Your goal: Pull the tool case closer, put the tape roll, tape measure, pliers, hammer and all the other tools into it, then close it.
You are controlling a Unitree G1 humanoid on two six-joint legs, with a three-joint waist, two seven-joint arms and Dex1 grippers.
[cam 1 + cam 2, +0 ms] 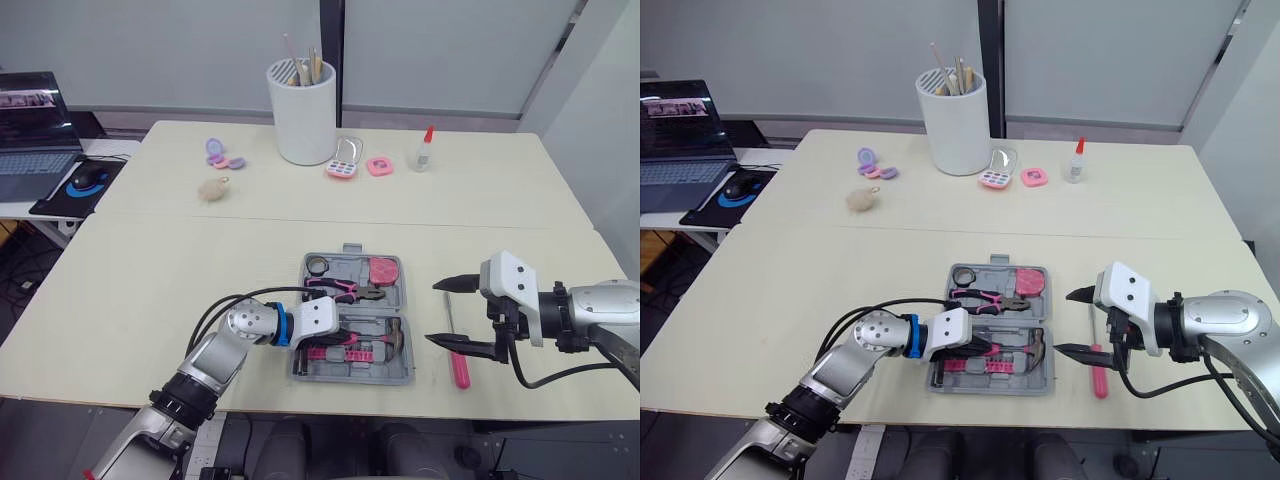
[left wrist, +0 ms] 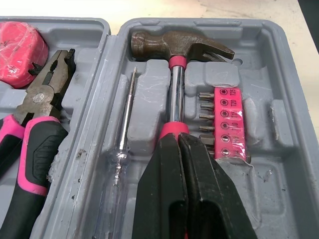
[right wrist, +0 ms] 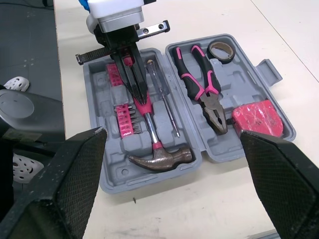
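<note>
The grey tool case (image 1: 404, 377) lies open near the table's front edge. In it are a tape roll (image 1: 317, 265), pink-handled pliers (image 1: 345, 291), a pink tape measure (image 1: 383, 269), a clear screwdriver (image 2: 122, 149), a strip of bits (image 2: 224, 122) and the hammer (image 2: 174, 46). My left gripper (image 2: 178, 142) is shut above the hammer's pink handle, and the hammer rests in its slot. My right gripper (image 1: 432, 312) hangs wide open just right of the case, above a pink-handled screwdriver (image 1: 460, 368) lying on the table.
At the back of the table stand a white cup of utensils (image 1: 304, 112), a small pink palette (image 1: 344, 165), a glue bottle (image 1: 424, 150) and a fluffy ball (image 1: 212, 189). A laptop (image 1: 35, 130) sits on a side desk to the left.
</note>
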